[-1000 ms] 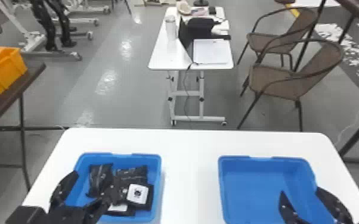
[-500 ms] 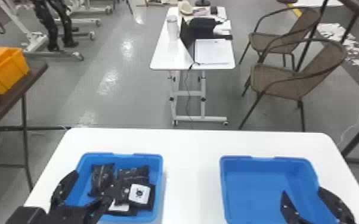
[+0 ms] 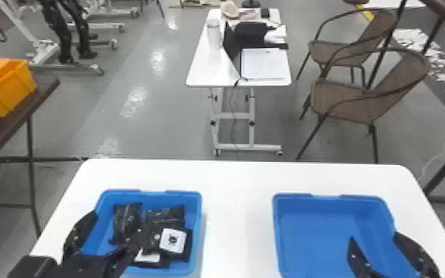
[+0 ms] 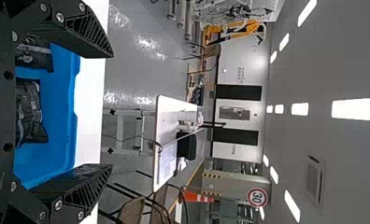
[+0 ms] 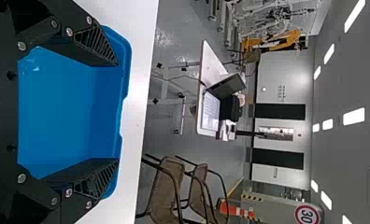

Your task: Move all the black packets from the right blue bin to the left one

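My left gripper (image 3: 112, 236) stands open over the left blue bin (image 3: 183, 193), one finger by the bin's left wall and the other over the packets. That bin holds several black packets, among them one at the back left (image 3: 126, 221) and one with a white label (image 3: 173, 241). In the left wrist view the left gripper (image 4: 109, 112) has its fingers wide apart, with a black packet (image 4: 30, 111) beyond them. My right gripper (image 3: 375, 244) is open above the right blue bin (image 3: 329, 236), which holds no packets. The right wrist view has the right gripper (image 5: 117, 112) open over that blue bin (image 5: 57, 107).
Both bins stand on a white table (image 3: 238, 221) with a bare strip between them. Beyond it are a smaller white table (image 3: 203, 70) and brown chairs (image 3: 347, 99). A dark side table (image 3: 14, 122) on the left carries an orange bin (image 3: 7, 88).
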